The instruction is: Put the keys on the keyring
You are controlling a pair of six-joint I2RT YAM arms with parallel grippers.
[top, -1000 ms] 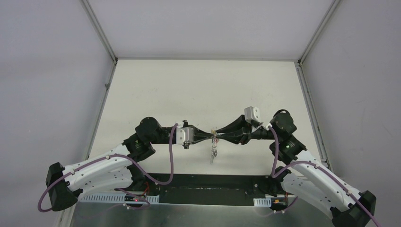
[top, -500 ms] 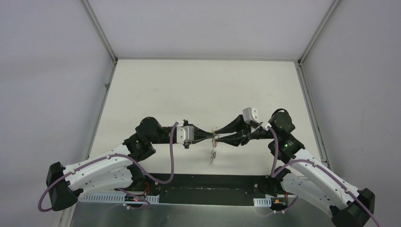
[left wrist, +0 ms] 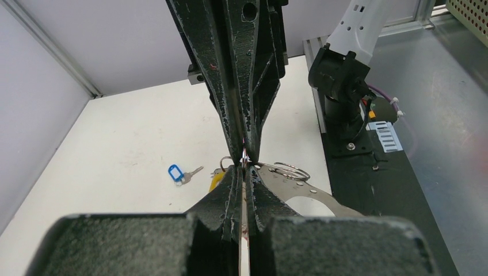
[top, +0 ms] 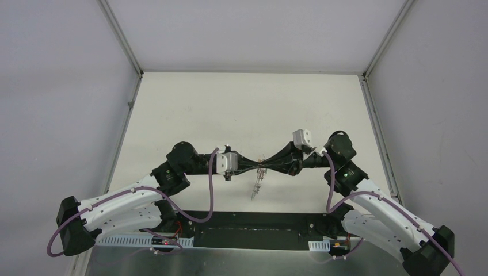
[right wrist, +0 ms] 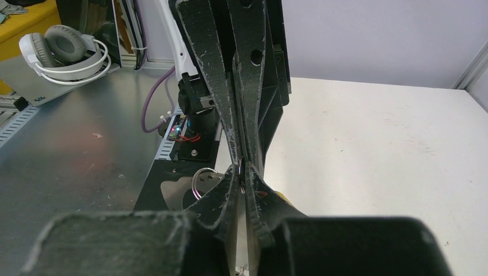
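Note:
My left gripper (top: 256, 168) and right gripper (top: 266, 168) meet tip to tip above the table, both shut. In the left wrist view my left gripper (left wrist: 244, 168) pinches the edge of the keyring (left wrist: 317, 199), a flat silvery loop that hangs off to the right. My right gripper (left wrist: 244, 153) pinches a small key part at the same spot; what exactly is hidden. A small split ring (left wrist: 288, 171) and a yellow tag (left wrist: 216, 180) hang there. The bunch (top: 258, 187) dangles below. A blue-tagged key (left wrist: 176, 172) lies on the table. The right wrist view shows my right gripper (right wrist: 241, 170), the ring (right wrist: 201, 179) and the yellow tag (right wrist: 283, 197).
A black base plate (top: 253, 221) and a metal shelf (top: 247, 261) run along the near edge. Enclosure walls (top: 63, 103) stand on three sides. White headphones (right wrist: 63, 49) lie outside the cell, behind the arms.
The right wrist has shifted slightly left and its arm has leaned in. The pinch point has stayed put. The hanging bunch has swung a little to the left.

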